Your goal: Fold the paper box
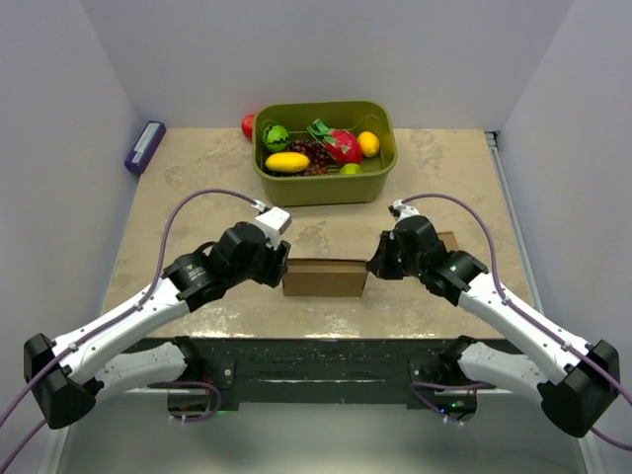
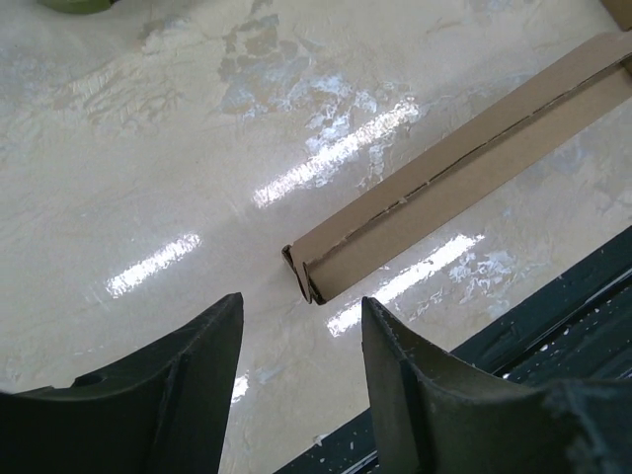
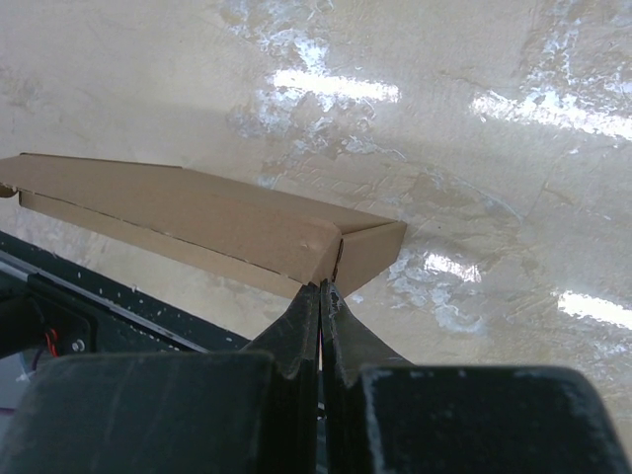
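The paper box [image 1: 324, 277] lies near the table's front edge as a long brown cardboard piece with upright sides. My left gripper [image 1: 281, 262] is open just off its left end. In the left wrist view that end of the box [image 2: 464, 178] lies a little ahead of the gripper [image 2: 301, 316], untouched, with nothing between the fingers. My right gripper [image 1: 373, 265] is shut at the box's right end. In the right wrist view its closed tips [image 3: 321, 286] press against the corner of the box [image 3: 197, 212], and nothing shows between the fingers.
A green bin [image 1: 326, 188] of toy fruit stands behind the box at mid table. A red fruit [image 1: 248, 125] lies by its left corner. A purple-and-white block [image 1: 145, 146] sits at the back left. Some brown cardboard [image 1: 449, 240] shows behind the right arm.
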